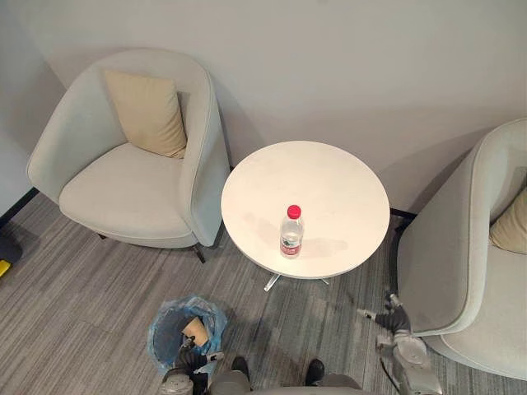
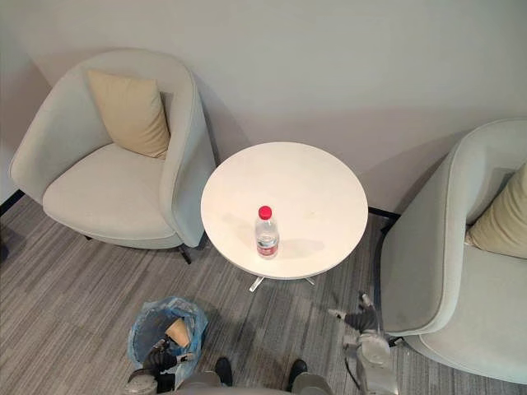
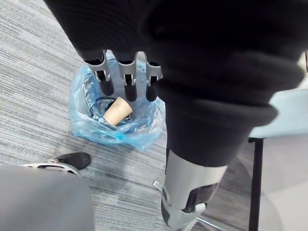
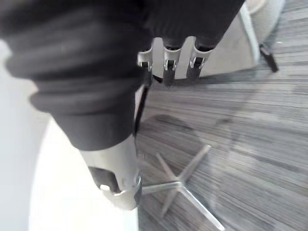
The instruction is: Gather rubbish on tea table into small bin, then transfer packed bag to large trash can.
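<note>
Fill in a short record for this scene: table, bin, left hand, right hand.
Table: round white tea table, one red-capped water bottle upright on it
Bin: small bin lined with a blue bag, on the floor, paper cup inside
Left hand: open, above the bin
Right hand: open, empty, beside the grey armchair

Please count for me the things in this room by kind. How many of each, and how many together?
Armchairs: 2
Cushions: 2
Round table: 1
Bottle: 1
Small bin: 1
Paper cup: 1
Total: 8
</note>
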Available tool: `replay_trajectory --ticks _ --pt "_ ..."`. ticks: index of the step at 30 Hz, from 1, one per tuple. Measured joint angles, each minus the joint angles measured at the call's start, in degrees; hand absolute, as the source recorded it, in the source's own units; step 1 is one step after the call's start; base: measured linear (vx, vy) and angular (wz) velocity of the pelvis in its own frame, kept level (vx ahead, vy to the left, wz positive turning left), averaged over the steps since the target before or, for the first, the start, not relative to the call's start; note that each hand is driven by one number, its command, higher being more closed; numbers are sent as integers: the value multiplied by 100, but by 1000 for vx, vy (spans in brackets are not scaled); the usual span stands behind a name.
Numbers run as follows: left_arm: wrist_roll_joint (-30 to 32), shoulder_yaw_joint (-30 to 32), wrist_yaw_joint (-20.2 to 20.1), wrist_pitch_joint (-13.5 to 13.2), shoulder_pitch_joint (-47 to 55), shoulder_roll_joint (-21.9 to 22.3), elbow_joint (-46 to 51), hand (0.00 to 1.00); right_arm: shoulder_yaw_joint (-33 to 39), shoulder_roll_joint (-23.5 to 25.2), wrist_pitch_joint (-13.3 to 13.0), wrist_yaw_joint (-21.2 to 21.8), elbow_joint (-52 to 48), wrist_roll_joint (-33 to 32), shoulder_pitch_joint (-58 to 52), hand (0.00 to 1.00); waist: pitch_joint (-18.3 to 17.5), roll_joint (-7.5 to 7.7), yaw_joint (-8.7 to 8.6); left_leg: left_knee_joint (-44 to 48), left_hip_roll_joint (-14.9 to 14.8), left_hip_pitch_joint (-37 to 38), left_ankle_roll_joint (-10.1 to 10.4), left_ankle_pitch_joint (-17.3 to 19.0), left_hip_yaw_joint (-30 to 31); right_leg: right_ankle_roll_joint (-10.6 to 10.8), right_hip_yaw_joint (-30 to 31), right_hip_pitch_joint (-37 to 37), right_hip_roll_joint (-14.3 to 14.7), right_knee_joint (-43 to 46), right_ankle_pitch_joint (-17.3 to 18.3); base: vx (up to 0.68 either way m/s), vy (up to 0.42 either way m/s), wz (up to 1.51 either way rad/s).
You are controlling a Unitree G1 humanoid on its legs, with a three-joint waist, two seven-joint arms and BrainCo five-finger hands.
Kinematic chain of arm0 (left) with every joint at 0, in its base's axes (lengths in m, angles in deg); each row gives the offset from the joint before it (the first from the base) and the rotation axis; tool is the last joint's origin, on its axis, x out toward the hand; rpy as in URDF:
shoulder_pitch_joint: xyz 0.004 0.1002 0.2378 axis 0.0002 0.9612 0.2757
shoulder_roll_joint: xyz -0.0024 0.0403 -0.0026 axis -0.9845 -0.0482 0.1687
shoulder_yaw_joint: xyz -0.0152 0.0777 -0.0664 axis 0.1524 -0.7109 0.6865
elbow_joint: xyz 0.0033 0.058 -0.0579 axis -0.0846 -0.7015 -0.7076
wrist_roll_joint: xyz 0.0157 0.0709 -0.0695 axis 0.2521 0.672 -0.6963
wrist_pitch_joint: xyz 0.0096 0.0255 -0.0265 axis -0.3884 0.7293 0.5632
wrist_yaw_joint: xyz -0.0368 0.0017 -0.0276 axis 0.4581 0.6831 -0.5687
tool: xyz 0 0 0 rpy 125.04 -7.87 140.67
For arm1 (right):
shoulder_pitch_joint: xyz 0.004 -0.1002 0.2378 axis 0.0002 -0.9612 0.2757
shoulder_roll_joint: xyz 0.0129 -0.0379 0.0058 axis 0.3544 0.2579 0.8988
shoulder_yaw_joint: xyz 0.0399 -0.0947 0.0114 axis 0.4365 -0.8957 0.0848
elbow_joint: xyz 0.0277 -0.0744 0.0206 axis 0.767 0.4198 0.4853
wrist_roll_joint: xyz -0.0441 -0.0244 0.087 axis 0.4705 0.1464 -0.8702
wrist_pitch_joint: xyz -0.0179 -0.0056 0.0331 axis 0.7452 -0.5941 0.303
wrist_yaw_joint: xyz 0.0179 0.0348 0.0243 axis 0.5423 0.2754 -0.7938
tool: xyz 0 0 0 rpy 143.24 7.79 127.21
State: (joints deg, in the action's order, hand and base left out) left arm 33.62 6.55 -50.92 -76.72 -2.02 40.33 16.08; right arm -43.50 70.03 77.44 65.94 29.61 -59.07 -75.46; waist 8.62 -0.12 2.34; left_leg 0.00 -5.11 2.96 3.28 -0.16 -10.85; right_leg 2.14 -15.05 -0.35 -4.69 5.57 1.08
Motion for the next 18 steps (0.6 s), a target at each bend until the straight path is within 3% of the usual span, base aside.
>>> replay_trajectory --ticks 12,18 --pt "88 -260 -9 -137 77 -29 34 0 -341 -79 -319 25 -1292 210 -206 0 -145 -31 -6 -223 33 171 -33 -77 258 7 -50 260 76 -349 -115 31 -6 2" --pt "148 -267 -17 -221 160 -63 35 0 -745 -224 -347 232 -1490 214 -43 0 -151 -35 9 -222 29 184 -33 -77 313 3 -85 303 84 -371 -118 1 -1 4"
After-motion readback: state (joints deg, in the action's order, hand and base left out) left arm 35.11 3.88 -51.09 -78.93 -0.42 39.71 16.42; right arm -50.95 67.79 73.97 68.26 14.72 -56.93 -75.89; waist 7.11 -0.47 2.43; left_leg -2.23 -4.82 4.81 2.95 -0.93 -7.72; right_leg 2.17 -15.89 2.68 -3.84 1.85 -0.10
